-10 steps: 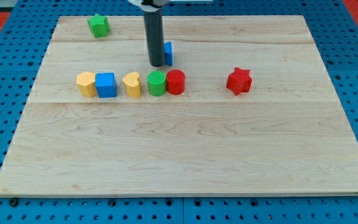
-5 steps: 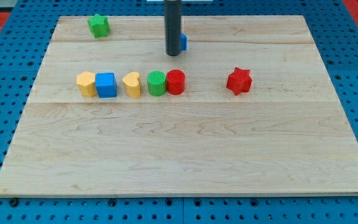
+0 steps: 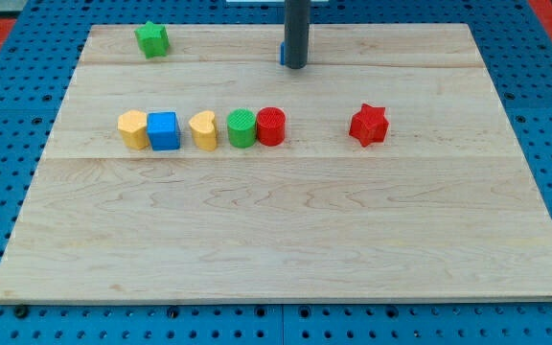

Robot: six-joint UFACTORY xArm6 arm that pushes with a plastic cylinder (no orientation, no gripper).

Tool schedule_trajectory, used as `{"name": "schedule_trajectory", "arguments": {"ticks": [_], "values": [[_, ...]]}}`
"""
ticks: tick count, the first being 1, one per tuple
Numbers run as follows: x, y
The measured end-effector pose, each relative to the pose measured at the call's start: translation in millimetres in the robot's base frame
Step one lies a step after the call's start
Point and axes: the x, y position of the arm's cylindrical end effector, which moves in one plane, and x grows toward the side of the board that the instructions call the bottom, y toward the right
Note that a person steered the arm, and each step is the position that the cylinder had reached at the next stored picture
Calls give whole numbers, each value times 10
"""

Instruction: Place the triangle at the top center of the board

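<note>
A pale wooden board (image 3: pixel 286 240) lies on a blue pegboard table (image 3: pixel 8 192), with red matting showing at the view's top corners. The task's thing, the blue triangle (image 3: pixel 282 54), is almost wholly hidden behind the dark rod: only a thin blue sliver shows at the rod's left edge, near the top centre of the board, so its shape cannot be made out here. My tip (image 3: pixel 296 66) rests on the board right against that sliver, just to its right in the view. The arm has no hand to open or close; it ends in the bare rod. Eight blocks are in sight: two blue, two yellow, two green and two red. A green star (image 3: pixel 151 38) sits alone at the view's top left. A row across the middle runs, left to right, yellow hexagon (image 3: pixel 133 128), blue cube (image 3: pixel 163 130) touching it, yellow heart (image 3: pixel 203 129), then green cylinder (image 3: pixel 242 127) and red cylinder (image 3: pixel 271 126) touching. A red star (image 3: pixel 369 125) stands well apart on the right.
</note>
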Motion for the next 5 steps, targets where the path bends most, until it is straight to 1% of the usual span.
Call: {"name": "schedule_trajectory", "arguments": {"ticks": [1, 5], "values": [[-107, 154], [-61, 208]]}}
